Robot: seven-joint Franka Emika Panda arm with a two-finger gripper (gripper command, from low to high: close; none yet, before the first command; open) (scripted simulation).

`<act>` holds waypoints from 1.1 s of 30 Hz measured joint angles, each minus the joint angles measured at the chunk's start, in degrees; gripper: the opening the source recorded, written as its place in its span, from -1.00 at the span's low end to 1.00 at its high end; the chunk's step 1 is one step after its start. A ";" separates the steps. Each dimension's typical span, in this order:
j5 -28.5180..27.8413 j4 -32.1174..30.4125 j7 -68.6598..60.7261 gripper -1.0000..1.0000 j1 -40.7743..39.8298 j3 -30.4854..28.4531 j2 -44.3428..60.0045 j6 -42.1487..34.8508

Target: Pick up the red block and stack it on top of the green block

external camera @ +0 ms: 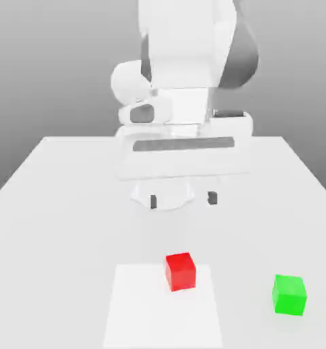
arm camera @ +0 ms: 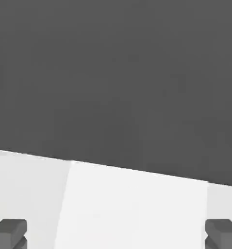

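The red block (external camera: 181, 270) rests on a brighter white patch (external camera: 145, 313) near the front of the table. The green block (external camera: 289, 294) sits apart from it, toward the exterior view's right, directly on the table. My gripper (external camera: 182, 199) hangs above the table behind the red block, its two dark fingertips (external camera: 153, 201) spread wide with nothing between them. In the hand view the gripper (arm camera: 116, 233) is open, both fingertips (arm camera: 10, 232) at the picture's edges, with the white patch (arm camera: 132, 209) between them.
The white table (external camera: 50, 204) stretches around both blocks. The arm's white body (external camera: 186, 75) towers over the table's back middle. Beyond the table edge (arm camera: 30, 154) lies dark grey floor.
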 joint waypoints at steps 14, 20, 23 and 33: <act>-0.61 -3.30 -1.09 -1.00 0.75 0.20 23.09 18.33; -0.78 -4.00 -0.94 -1.00 0.61 0.30 18.23 14.17; -0.59 -4.86 -1.09 -1.00 0.28 0.68 12.16 8.95; -1.78 11.16 -10.56 -1.00 14.99 8.16 14.97 -4.34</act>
